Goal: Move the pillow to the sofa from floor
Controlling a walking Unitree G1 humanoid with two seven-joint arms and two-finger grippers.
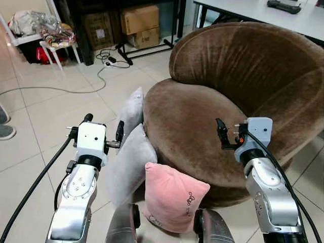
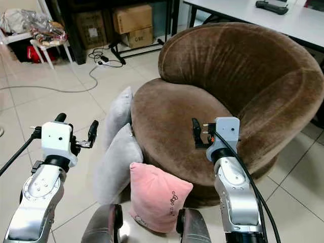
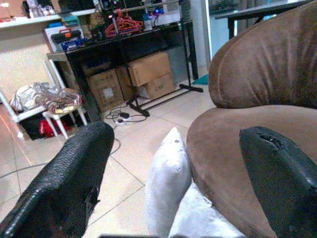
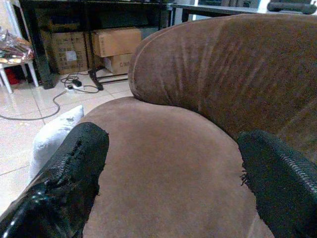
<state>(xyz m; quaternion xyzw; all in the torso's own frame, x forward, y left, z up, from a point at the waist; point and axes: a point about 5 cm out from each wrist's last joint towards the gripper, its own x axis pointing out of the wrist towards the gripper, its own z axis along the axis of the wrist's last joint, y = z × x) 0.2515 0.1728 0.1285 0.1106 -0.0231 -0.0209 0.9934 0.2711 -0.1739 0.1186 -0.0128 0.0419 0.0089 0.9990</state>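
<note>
Silver arms raised, left gripper and right gripper jaws spread.

Pink pillow at 6 o'clock: bottom edge mostly visible between robot's own body parts. Grey pillows: lower one partly behind left arm. Sofa cut off at 3 o'clock edge. Shoe at 9 o'clock, half out of frame. Box labels at 11 o'clock too small to read.

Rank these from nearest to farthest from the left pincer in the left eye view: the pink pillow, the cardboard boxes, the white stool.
From the left pincer:
1. Pink pillow, on the floor by the sofa base.
2. White stool, far left.
3. Cardboard boxes, under the back table.
</note>
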